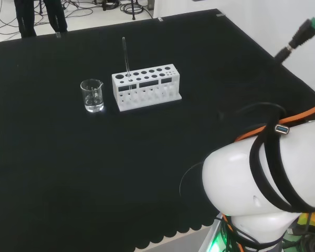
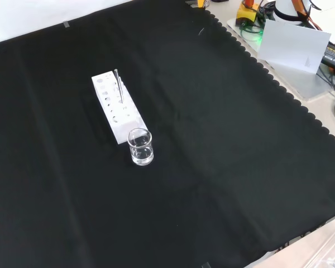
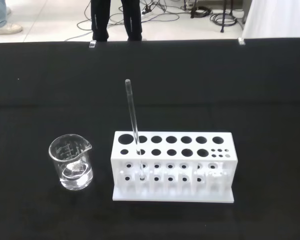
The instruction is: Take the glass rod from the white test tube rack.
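Rod (image 1: pixel 125 56) stood near-upright in rack (image 1: pixel 147 86), in hole near rack's left end in head view, top half rising clear above it. Rack sat on cloth (image 1: pixel 68 157), nearer far edge than near edge in head view, well in from corners. Beaker (image 1: pixel 92 95) stood just beside rack's left end, apart from it, some clear liquid at bottom. Arm link (image 1: pixel 262 184) at near right corner, well apart from rack. Hand state: cannot tell.

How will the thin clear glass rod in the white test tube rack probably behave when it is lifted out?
The thin clear glass rod looks stiff but probably fragile. Smooth glass may slip. It leans slightly in the white test tube rack, so pulling along its lean seems safer.
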Robot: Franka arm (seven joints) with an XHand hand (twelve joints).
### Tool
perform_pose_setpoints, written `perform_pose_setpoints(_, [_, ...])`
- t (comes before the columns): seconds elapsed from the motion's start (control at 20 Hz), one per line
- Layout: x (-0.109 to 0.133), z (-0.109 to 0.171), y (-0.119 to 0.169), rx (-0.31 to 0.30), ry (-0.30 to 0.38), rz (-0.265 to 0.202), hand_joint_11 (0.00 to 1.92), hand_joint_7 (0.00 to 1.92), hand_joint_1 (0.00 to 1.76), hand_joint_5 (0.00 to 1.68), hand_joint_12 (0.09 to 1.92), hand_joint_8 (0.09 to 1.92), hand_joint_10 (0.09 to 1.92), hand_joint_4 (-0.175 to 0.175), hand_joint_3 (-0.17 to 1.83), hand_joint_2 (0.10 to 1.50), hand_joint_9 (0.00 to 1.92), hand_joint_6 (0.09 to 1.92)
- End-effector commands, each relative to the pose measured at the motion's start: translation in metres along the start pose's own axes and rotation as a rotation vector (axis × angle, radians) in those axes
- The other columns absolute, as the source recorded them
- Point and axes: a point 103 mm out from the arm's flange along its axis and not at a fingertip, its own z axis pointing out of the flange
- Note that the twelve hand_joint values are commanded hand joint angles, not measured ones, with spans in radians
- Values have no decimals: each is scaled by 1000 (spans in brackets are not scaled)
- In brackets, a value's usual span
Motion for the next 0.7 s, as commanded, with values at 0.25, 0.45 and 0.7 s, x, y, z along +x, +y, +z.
perform_pose_setpoints(0.25, [8,30,61,-22,-5,-29,0,0,600,95,1294,531,806,-157,179,956,10,87])
perform_pose_setpoints(0.45, [9,39,76,-43,32,-40,0,0,610,132,1382,642,853,-160,208,944,52,87])
perform_pose_setpoints(0.7, [4,54,96,-49,60,-48,6,0,622,169,1445,758,873,-164,253,925,117,87])
